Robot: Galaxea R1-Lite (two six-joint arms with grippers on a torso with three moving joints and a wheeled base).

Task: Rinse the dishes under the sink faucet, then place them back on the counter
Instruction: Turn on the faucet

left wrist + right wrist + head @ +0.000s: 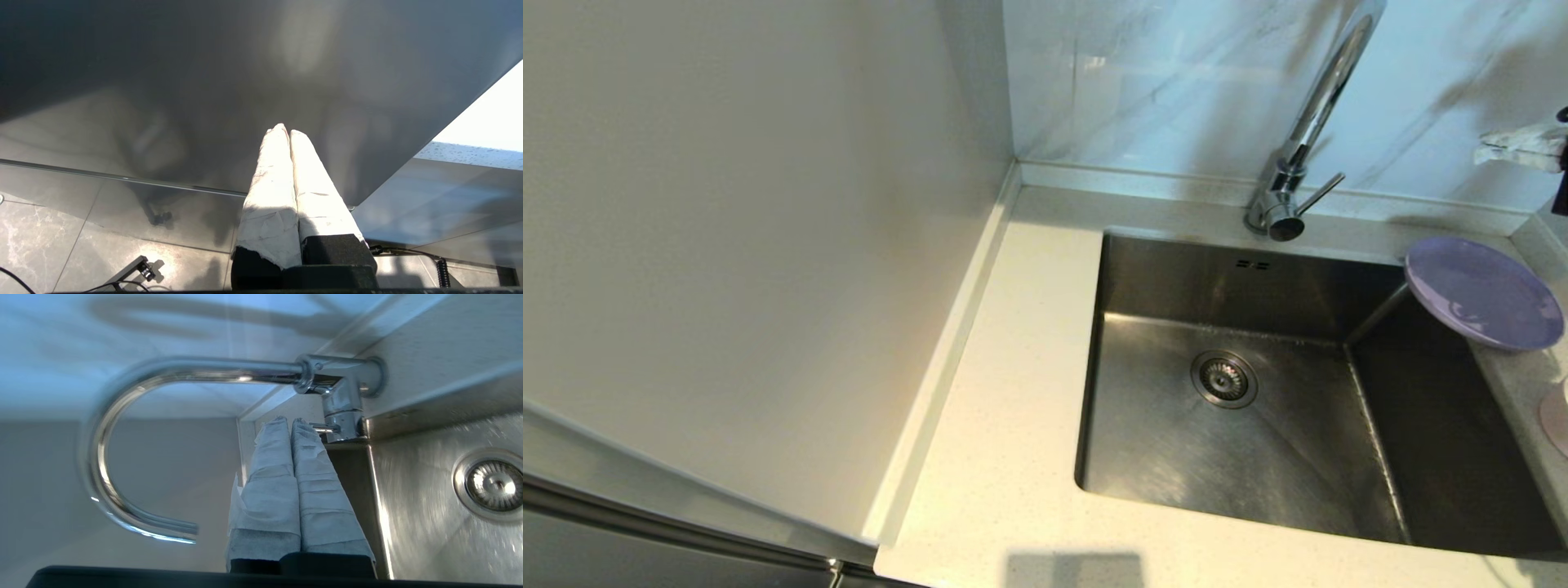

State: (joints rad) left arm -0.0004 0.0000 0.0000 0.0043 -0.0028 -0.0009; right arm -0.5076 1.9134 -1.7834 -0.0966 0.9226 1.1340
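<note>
The lilac plate (1483,292) lies on the counter (1005,425) at the sink's far right corner, partly overhanging the basin. Only a sliver of the pink bowl (1556,416) shows at the right edge of the head view. The chrome gooseneck faucet (1298,155) stands behind the basin, its lever (1319,194) pointing right. My right gripper (1490,149), wrapped in white, is shut and empty at the far right, level with the faucet and pointing at it; in the right wrist view the right gripper (289,421) has its tips close beside the lever (325,427). My left gripper (284,130) is shut, parked below the counter.
The steel sink basin (1160,441) with its drain (1223,379) fills the middle. A cream side wall (727,245) rises to the left and a tiled backsplash (1176,82) behind. The left wrist view shows a grey cabinet panel (245,81) and tiled floor (61,245).
</note>
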